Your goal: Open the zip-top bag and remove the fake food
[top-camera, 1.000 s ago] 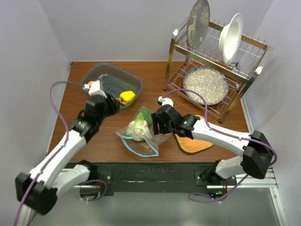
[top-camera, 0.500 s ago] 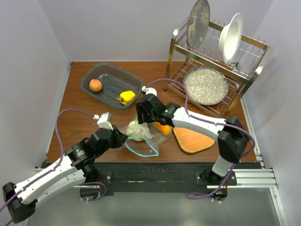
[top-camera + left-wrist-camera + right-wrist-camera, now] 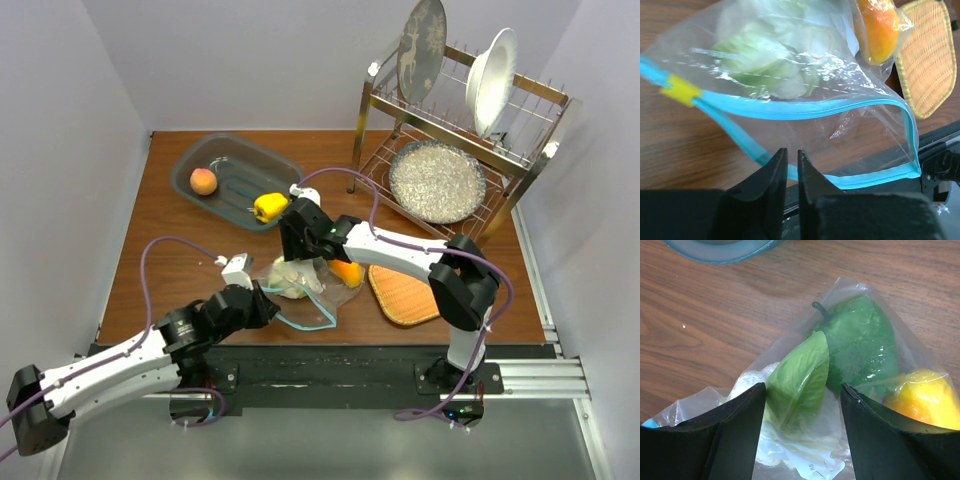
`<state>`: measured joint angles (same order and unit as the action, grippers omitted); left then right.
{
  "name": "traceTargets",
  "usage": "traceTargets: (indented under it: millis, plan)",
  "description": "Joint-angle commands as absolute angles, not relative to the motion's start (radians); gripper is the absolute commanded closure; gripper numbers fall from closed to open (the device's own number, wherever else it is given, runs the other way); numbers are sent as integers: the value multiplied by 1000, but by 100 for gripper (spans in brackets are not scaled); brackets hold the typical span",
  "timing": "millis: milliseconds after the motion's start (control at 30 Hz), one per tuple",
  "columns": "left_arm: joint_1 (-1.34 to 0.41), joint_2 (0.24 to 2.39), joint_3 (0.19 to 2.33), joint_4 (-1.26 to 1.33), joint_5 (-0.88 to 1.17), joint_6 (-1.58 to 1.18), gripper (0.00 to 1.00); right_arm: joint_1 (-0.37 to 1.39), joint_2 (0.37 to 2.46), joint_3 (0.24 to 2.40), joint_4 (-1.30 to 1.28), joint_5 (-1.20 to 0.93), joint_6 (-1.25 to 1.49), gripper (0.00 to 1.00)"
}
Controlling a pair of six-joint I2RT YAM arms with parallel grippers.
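Note:
The clear zip-top bag (image 3: 300, 285) lies on the table with its teal zip mouth (image 3: 805, 107) gaping open and a yellow slider (image 3: 680, 90) at one end. Inside are the white cauliflower with green leaves (image 3: 800, 380), a green piece (image 3: 860, 347) and an orange piece (image 3: 347, 272). My left gripper (image 3: 262, 305) is at the bag's near zip edge, its jaws nearly shut just above the lower strip (image 3: 790, 155), not holding it. My right gripper (image 3: 298, 240) is open over the bag's far end, its fingers either side of the cauliflower leaf (image 3: 802, 390). The peach (image 3: 204, 181) and the yellow pepper (image 3: 268, 207) are in the grey bin.
The grey bin (image 3: 285, 170) stands at the back left. A woven orange mat (image 3: 400, 295) lies right of the bag, also seen in the left wrist view (image 3: 930, 65). A dish rack (image 3: 455, 150) with plates stands at the back right. The table's front edge is just behind my left gripper.
My left arm swung back from the bin, leaving the peach and yellow pepper there, and came to the bag's near edge. My right gripper moved left over the bag's far end.

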<state>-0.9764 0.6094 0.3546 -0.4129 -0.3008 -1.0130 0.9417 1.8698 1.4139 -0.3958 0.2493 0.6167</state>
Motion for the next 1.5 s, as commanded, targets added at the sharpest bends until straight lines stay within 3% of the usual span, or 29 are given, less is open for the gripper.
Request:
traceTargets:
  millis: [0,233,333,433,633,767,933,1200,1467]
  plan:
    - [-1012,725,353,-224,-340,-1012,76,943,1841,1401,-419,288,632,37]
    - [-1015,874,370,-138,-442,-1066,62,956,1773,1276,-393,290,647,38]
    - [-1016,902,362,-127,-492,-1091,41,963,1755,1226,-385,285,652,38]
    - [-1015,904,342,-91,-531,-1100,28,969,1747,1201,-394,281,644,39]
    - [-1015,966,319,-14,-555,-1088,18,971,1741,1169,-414,278,614,39]
    - [-1020,941,296,55,-519,-1074,24,963,1738,1135,-425,284,603,39]
    - [-1019,914,291,6,-551,-1111,28,951,1726,1089,-403,264,601,48]
    - [-1019,974,336,5,-575,-1105,21,940,1758,1062,-405,242,581,50]
    - [-1022,974,347,60,-546,-1068,23,885,1763,1026,-385,173,565,53]
